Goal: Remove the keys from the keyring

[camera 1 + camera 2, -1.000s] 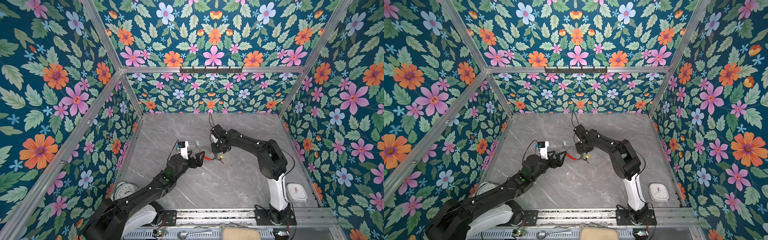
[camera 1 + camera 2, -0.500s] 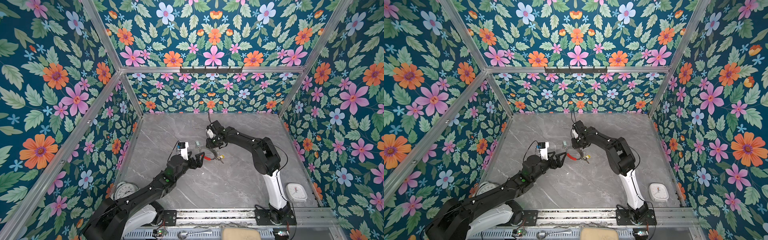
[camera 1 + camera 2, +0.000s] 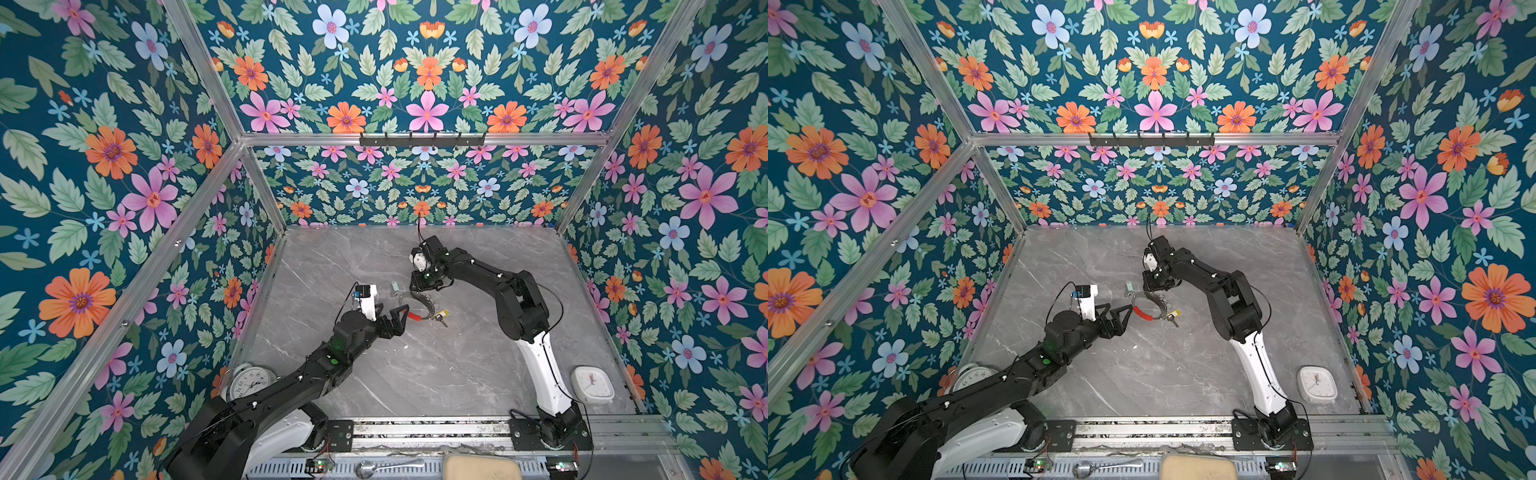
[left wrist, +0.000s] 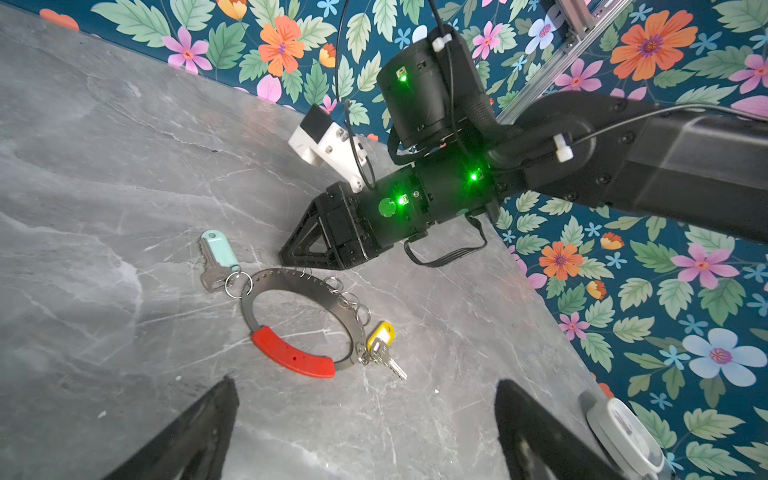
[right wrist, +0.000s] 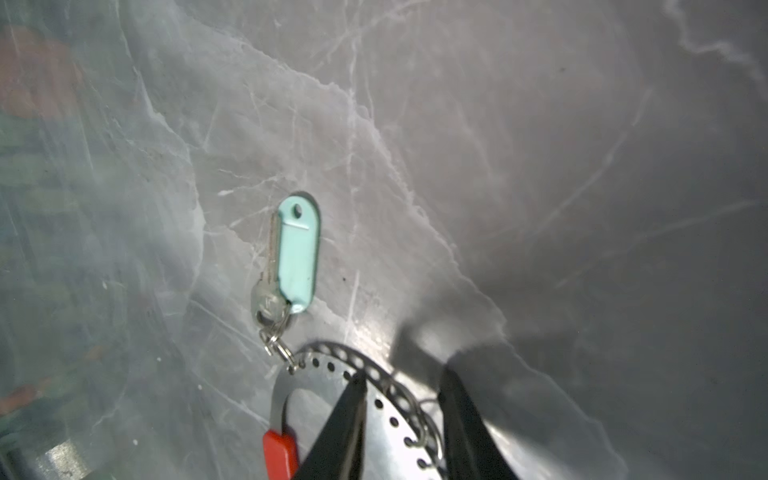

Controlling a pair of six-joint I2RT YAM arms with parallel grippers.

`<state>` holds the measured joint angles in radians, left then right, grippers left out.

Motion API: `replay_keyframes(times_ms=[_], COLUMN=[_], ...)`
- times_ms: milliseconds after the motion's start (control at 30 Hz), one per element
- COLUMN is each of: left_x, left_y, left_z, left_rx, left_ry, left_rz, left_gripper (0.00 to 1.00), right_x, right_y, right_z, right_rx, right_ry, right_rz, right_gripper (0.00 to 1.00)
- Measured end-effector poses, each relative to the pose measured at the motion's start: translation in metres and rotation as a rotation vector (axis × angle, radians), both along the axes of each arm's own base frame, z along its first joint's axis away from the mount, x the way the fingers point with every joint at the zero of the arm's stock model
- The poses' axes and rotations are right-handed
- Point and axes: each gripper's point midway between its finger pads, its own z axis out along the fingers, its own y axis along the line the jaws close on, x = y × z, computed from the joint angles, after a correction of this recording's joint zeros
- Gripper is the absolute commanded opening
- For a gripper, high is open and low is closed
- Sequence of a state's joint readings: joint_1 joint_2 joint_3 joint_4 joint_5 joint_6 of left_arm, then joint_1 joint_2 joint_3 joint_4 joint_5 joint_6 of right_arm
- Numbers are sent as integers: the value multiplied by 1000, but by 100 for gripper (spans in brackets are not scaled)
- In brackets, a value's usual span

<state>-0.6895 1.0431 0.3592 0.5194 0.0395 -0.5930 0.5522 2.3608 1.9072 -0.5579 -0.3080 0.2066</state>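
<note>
Right wrist view: right gripper is down on the keyring, fingers straddling the perforated band and narrowed around it. Can't tell if they actually pinch it. The keyring lies flat on the marble table, mid-table between both arms. Both keys are on it: mint-tag key at one end of the band, yellow-tag key next to the red sleeve. Other side: left gripper is spread wide, holding nothing, held up well clear of the sleeve.
</note>
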Motion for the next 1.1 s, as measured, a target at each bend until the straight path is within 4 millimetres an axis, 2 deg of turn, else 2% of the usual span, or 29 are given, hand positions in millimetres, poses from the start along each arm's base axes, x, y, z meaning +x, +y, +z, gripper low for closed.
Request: replay_keyframes(times_ms=[300,533,800,1100], left_x=[1,1,-1,2], left_y=[2,2,4,5], left_z=[-2,-4,-19,-40], left_rx=[4,8,27,50], left_ry=[2,5,32,71], left_rz=[10,13,15,24], left_gripper=[99,99,100,100], right_x=[-14,-24,-43,-78], right_y=[2,-2,-12,-12], right_z=[-3,12,64,103], right_rx=[44,66,151,210], right_ry=[46,36,-43,-90], right_rz=[9,7,-32,-25], right_gripper=[0,0,0,0])
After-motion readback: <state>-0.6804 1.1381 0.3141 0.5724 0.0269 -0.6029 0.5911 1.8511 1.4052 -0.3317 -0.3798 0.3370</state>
